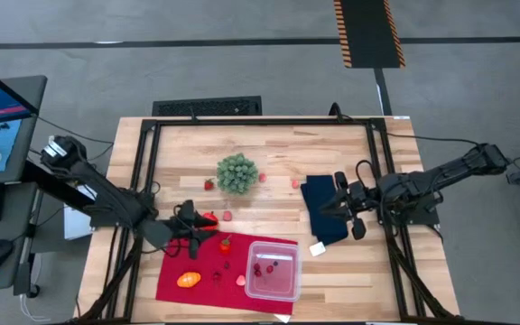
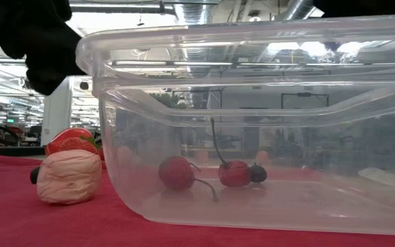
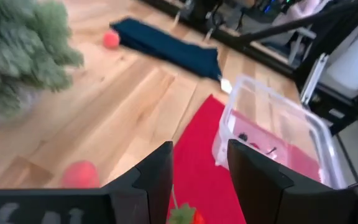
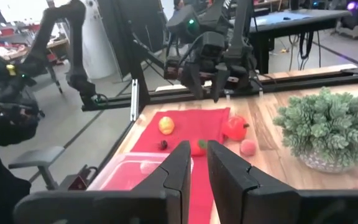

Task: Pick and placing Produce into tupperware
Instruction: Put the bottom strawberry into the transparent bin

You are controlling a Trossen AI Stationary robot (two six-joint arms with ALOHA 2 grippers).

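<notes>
The clear tupperware (image 1: 273, 269) stands on the red cloth's right end and holds three red cherries (image 2: 177, 173) and a dark berry. On the cloth lie an orange oval (image 1: 188, 280), a strawberry (image 1: 226, 242) and a pink bit (image 1: 240, 281). A red tomato (image 1: 208, 219) lies at the cloth's far edge. My left gripper (image 1: 201, 233) is open and hovers above the cloth between the tomato and the strawberry; the strawberry (image 3: 185, 216) shows low between its fingers. My right gripper (image 1: 341, 206) is slightly open and empty over the dark blue cloth (image 1: 323, 212).
A green bushy ball (image 1: 237, 173) stands mid-table, with a small red piece (image 1: 209, 184) to its left. Pink bits (image 1: 296, 183) lie on the wood (image 1: 227, 217) and near the blue cloth. A black frame rims the table. A white tag (image 1: 317, 249) lies by the blue cloth.
</notes>
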